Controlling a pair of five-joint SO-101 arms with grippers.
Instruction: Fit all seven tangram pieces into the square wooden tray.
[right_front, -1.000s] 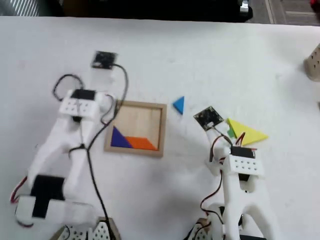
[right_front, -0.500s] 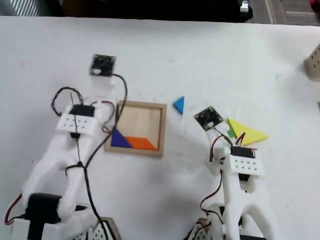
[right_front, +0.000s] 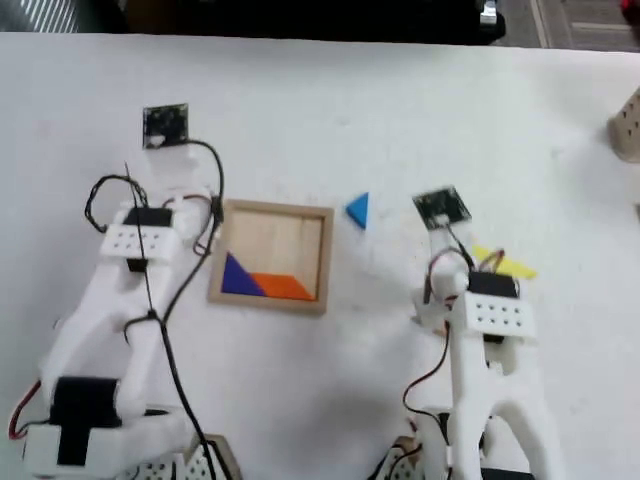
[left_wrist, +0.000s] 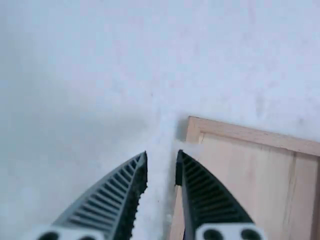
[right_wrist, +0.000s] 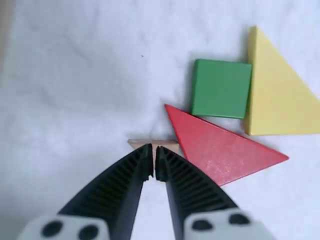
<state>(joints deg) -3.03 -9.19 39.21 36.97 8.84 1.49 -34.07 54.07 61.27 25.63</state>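
While two pieces lie in the tray (right_front: 272, 208) (dark blue triangle (right_front: 236, 275), orange parallelogram (right_front: 285, 287)), five lie outside: light blue triangle (right_front: 358, 209) just beside it; green square (right_wrist: 221, 89), yellow triangle (right_wrist: 272, 95), red triangle (right_wrist: 222, 145) and tan piece (right_wrist: 136, 144) clustered. Left gripper (left_wrist: 161, 159) over tray corner, jaws narrowly parted. Right gripper (right_wrist: 152, 155) tips at tan piece, jaws almost closed.

Triangle (right_front: 237, 275) and parallelogram (right_front: 285, 287) in tray's (right_front: 285, 232) 7 o'clock corner; small triangle (right_front: 358, 209) just off its 2 o'clock corner; large triangle (right_front: 512, 266) well apart at 3 o'clock.
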